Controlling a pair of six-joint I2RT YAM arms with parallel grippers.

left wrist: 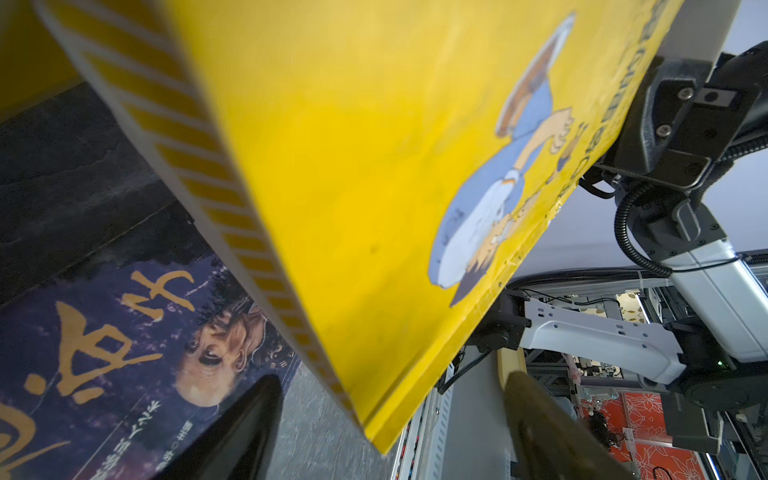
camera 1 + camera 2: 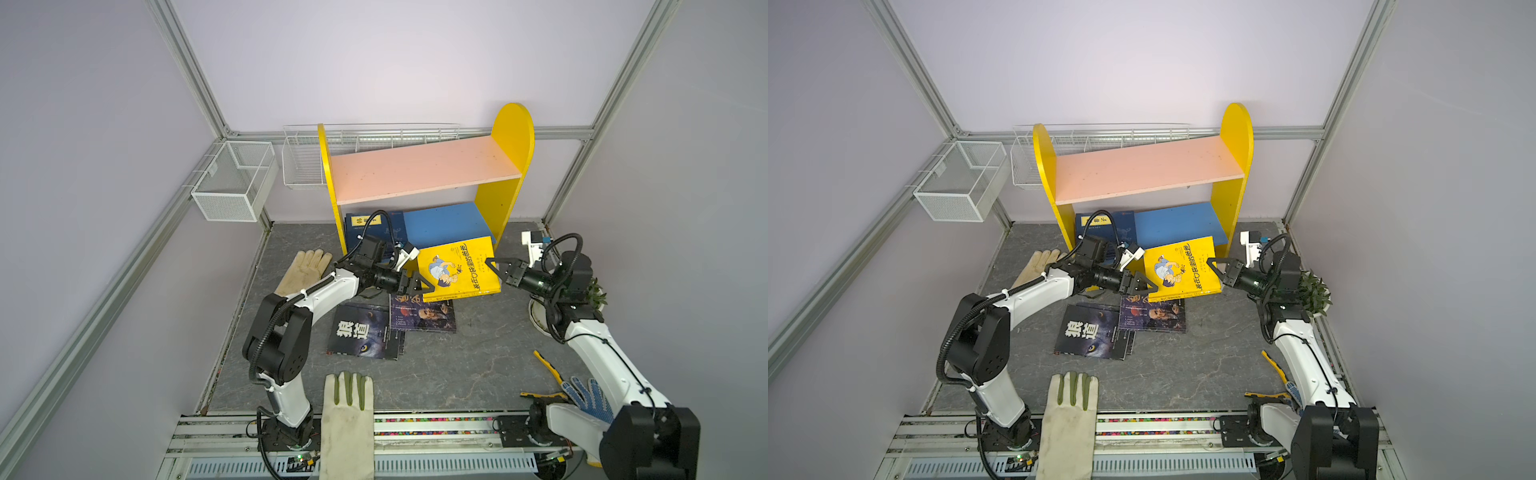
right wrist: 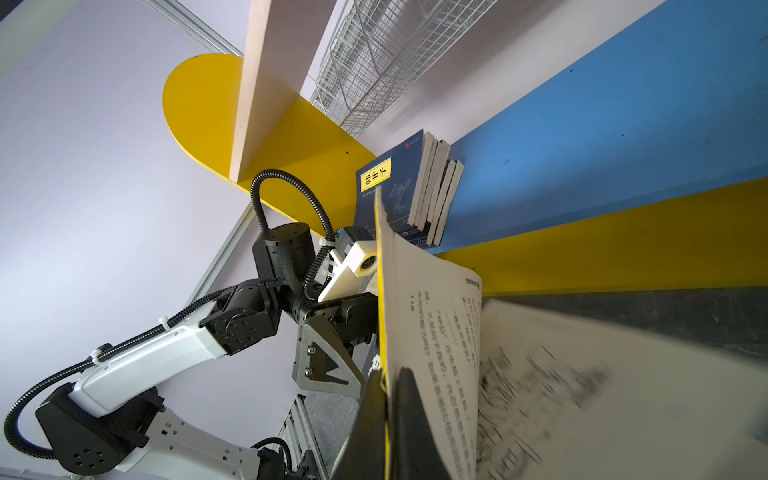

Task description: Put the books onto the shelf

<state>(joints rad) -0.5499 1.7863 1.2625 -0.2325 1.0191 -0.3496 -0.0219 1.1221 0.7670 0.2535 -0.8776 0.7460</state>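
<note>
The yellow book (image 2: 457, 270) was in the middle of both top views, lifted off the table (image 2: 457, 374) and tilted, just in front of the blue lower board (image 2: 444, 226) of the shelf (image 2: 513, 137) but not yet on it. The right gripper (image 2: 496, 270) was clamped on the book's right edge; the right wrist view showed its fingers (image 3: 409, 419) pinching only the yellow cover, while the white pages hung open beside them. The left gripper (image 2: 424, 284) stood with its jaws apart at the lower left corner of the book, holding nothing. At the left end of the lower board, against the yellow side panel, a few navy books (image 2: 370, 226) were already placed. The pink upper board (image 2: 424, 166) carried nothing. Lower in the frame, three dark books lay flat on the table: the wolf-cover book (image 2: 361, 332), another sticking out from under it and, beside them, the purple-cover book (image 2: 424, 318), partly under the yellow one. I judge the task to be about half done: the yellow book and the dark ones had yet to go onto the shelf.
</note>
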